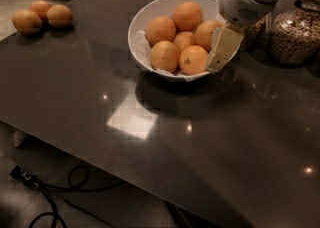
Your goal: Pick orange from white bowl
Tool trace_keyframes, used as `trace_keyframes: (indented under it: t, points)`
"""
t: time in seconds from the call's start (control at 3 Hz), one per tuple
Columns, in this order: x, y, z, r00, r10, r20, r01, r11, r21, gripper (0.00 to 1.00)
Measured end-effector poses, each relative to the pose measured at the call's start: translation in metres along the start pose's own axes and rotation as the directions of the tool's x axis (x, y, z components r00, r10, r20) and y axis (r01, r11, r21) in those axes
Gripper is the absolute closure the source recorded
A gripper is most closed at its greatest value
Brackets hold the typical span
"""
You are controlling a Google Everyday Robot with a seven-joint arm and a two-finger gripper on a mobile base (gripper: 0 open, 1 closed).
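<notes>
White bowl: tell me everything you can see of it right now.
The white bowl is wide, round, deep and glossy, likely ceramic. It sits upright on the dark table, toward the far side, casting a shadow in front. Crumpled white paper lines it, and oranges are piled inside. The hand hangs over its rim at the right of the view, beside the front-right orange; contact can't be confirmed.

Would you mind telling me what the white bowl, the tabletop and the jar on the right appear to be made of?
The white bowl looks like glazed ceramic: glossy, opaque. The tabletop seems polished dark stone or laminate, mirroring lights. The jar is likely clear glass; contents show through. The gripper hangs at the bowl's right rim.
</notes>
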State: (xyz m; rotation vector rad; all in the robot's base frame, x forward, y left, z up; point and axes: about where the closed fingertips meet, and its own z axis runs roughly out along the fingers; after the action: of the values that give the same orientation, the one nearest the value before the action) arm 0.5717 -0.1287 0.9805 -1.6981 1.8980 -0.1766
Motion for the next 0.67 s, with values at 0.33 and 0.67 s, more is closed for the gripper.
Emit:
trace_keyframes:
  t: [0.33, 0.67]
  points:
    - [0.011, -0.02, 0.018, 1.0, -0.022, 0.005, 0.022, 0.9993, 0.031, 0.0]
    - [0.013, -0.036, 0.031, 0.999, -0.042, 0.019, 0.041, 0.9985, 0.037, 0.0]
